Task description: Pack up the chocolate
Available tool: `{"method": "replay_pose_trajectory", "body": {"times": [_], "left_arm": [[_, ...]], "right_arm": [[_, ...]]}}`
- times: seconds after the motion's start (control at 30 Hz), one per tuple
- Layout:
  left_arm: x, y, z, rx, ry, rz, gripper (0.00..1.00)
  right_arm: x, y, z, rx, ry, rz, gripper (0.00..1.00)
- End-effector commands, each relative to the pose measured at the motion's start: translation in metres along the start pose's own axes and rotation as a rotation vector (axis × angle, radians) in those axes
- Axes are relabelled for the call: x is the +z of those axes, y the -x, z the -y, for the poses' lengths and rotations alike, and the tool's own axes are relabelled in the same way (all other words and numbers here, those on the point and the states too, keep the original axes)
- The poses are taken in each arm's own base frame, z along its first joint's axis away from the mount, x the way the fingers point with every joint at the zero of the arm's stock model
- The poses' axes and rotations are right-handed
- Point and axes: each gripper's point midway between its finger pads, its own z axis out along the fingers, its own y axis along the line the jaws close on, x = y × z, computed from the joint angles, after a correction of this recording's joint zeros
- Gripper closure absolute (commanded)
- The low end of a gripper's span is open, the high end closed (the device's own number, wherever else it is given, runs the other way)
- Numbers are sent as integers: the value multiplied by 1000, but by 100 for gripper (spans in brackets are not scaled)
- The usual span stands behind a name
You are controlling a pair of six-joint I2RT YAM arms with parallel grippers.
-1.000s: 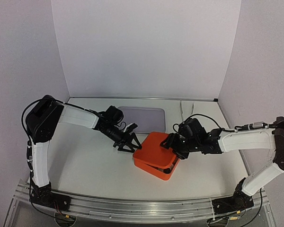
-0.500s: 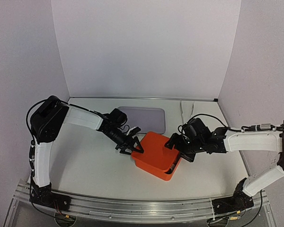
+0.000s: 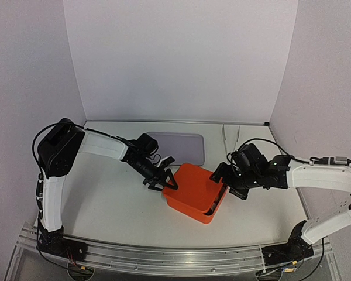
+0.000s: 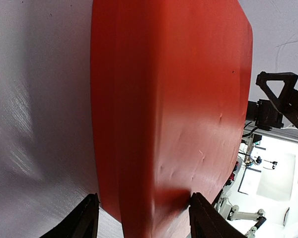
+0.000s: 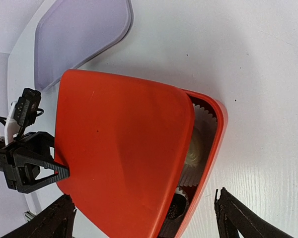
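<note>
We judge the chocolate [image 5: 194, 148] light, small and easily marked. It is best moved by its paper cups [image 5: 201, 116] or the orange box [image 5: 216, 144], not pinched bare. It sits inside the box under the skewed lid [image 5: 124, 158], just ahead of the right gripper [image 5: 144, 218], whose jaws stand spread wide and clear. The left gripper [image 4: 144, 210] straddles the opposite corner; whether it presses, we cannot tell.

Top external camera: fixed high at the near side of the white table [image 3: 105, 205], facing down over all of it, far. Wrist cameras: close, facing each other across the orange square lidded plastic box [image 3: 193, 190], which all three views share.
</note>
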Motion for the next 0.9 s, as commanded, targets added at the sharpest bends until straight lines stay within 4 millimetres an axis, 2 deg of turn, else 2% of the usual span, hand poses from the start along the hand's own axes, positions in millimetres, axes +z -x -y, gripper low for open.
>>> {"method": "replay_pose_trajectory", "body": {"times": [0.0, 0.2, 0.4, 0.57, 0.87], "left_arm": [[-3, 10, 9, 38, 16, 20, 39], [-8, 22, 14, 50, 35, 48, 30], [-10, 30, 17, 62, 49, 62, 29], [-10, 27, 12, 54, 73, 62, 30], [-26, 15, 4, 32, 165, 94, 33]], "right_arm": [[3, 3, 8, -6, -51, 20, 3], [27, 7, 5, -10, -78, -29, 2], [50, 10, -9, -10, -25, -63, 2], [64, 9, -18, -24, 15, -111, 2], [87, 11, -51, -92, 78, -193, 4]]}}
